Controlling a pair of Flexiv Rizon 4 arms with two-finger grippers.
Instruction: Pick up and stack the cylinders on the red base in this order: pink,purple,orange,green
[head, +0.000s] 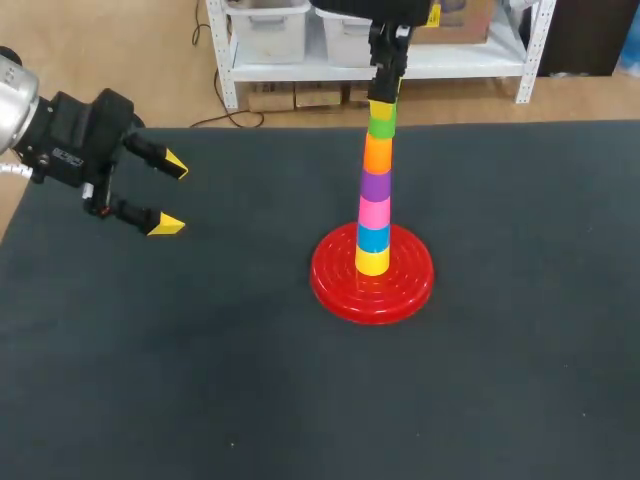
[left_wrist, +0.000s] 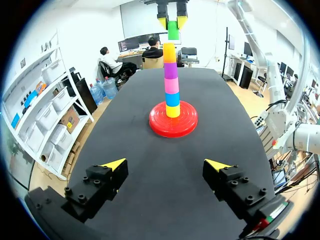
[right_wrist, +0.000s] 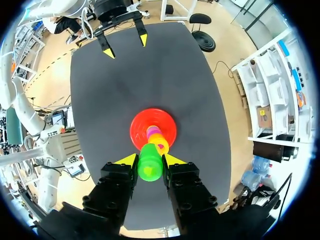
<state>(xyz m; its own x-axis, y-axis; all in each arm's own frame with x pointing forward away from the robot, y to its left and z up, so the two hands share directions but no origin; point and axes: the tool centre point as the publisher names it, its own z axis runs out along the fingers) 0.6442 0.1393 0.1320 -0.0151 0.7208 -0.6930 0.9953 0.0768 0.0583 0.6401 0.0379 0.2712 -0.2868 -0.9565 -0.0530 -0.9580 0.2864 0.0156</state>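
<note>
The dark table (head: 200, 380) holds the red base (head: 330, 285). On it stands a tall stack (head: 374, 215) with the green cylinder (head: 381, 120) just above. The right gripper (head: 385, 95) squeezes it from two sides. The left gripper (head: 170, 193) hangs wide open, far from the base.

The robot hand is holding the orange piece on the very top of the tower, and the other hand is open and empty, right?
Not quite. The piece held by the right gripper, just above the tower, is the green cylinder, not orange. The orange cylinder sits just under it, as the head view shows. The left gripper is open and empty.
</note>
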